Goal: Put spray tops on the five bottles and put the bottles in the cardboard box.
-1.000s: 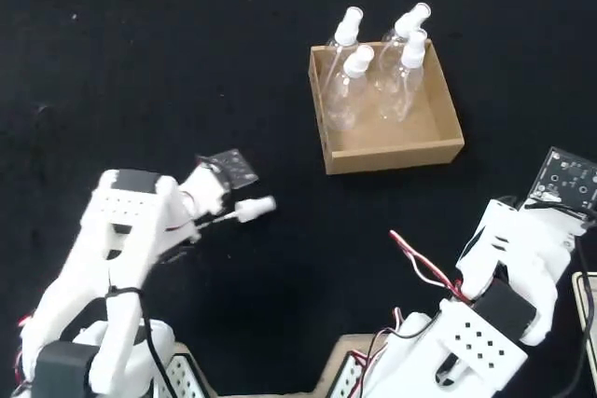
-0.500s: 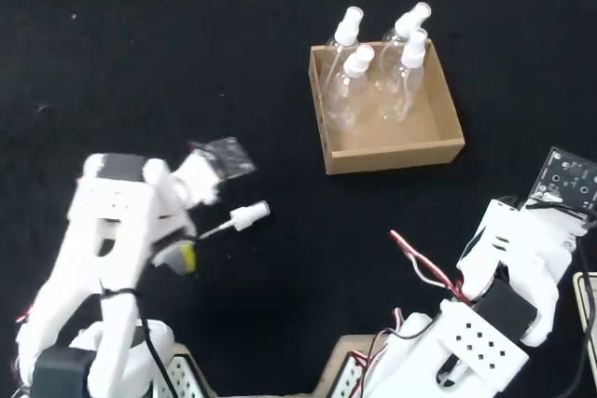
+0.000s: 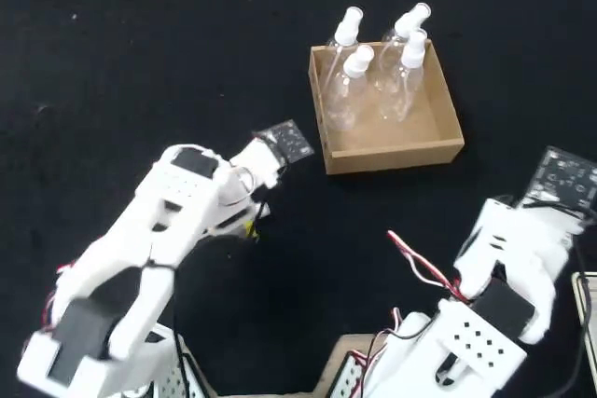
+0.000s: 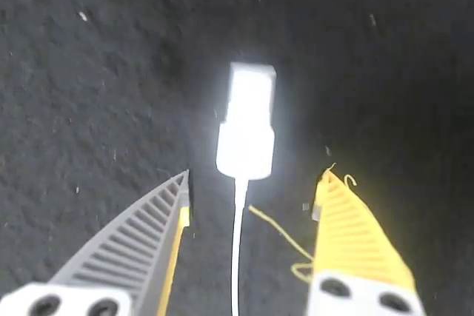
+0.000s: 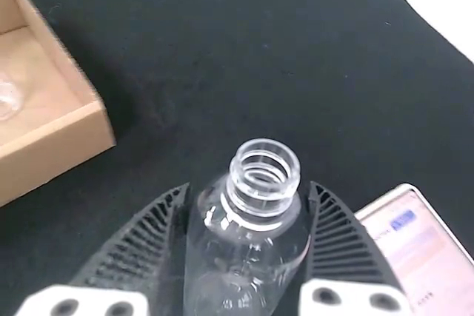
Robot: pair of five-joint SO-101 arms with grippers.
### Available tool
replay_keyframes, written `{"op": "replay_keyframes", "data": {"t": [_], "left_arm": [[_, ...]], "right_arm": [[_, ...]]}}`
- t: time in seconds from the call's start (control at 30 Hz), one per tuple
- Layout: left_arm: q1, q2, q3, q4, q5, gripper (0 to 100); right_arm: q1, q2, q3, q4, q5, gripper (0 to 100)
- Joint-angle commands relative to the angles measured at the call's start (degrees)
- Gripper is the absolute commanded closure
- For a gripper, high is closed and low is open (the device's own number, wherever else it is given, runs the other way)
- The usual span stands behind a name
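Note:
A white spray top (image 4: 246,129) lies on the black table, its thin tube (image 4: 237,257) running back between the fingers of my left gripper (image 4: 255,179), which is open and straddles it. In the high view the left arm (image 3: 177,221) leans over that spot, left of the cardboard box (image 3: 392,154). Several clear bottles (image 3: 347,90) with white spray tops stand in the box's far half. My right gripper (image 5: 248,205) is shut on a clear, uncapped bottle (image 5: 259,212), mouth up. The right arm (image 3: 513,249) is at the lower right.
A corner of the box (image 5: 52,138) lies a little way from the held bottle. A flat white device (image 5: 418,234) lies beside the right gripper, at the table's right edge (image 3: 588,295). The box's near half is bare cardboard.
The left arm swung right over the spray top, hiding it in the high view. The right arm has barely moved.

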State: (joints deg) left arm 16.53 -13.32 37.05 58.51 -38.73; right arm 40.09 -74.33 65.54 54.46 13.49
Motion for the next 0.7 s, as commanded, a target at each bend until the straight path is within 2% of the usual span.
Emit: {"op": "replay_keyframes", "data": {"t": [0.0,0.23,0.47,0.67], "left_arm": [[0.84,4.84,-8.04,-1.23,1.49,73],[-1.71,13.98,-12.79,-1.23,-1.76,73],[-2.33,19.52,-16.66,-1.05,-2.02,73],[-2.24,25.85,-26.24,11.43,-2.11,73]], "right_arm": [[-3.6,-1.63,-0.66,1.67,0.0,84.3],[-4.92,-1.63,-0.84,2.55,0.0,84.3],[-5.01,-1.63,-0.84,2.46,0.0,84.3],[-5.01,-1.63,-0.66,2.46,0.0,84.3]]}}
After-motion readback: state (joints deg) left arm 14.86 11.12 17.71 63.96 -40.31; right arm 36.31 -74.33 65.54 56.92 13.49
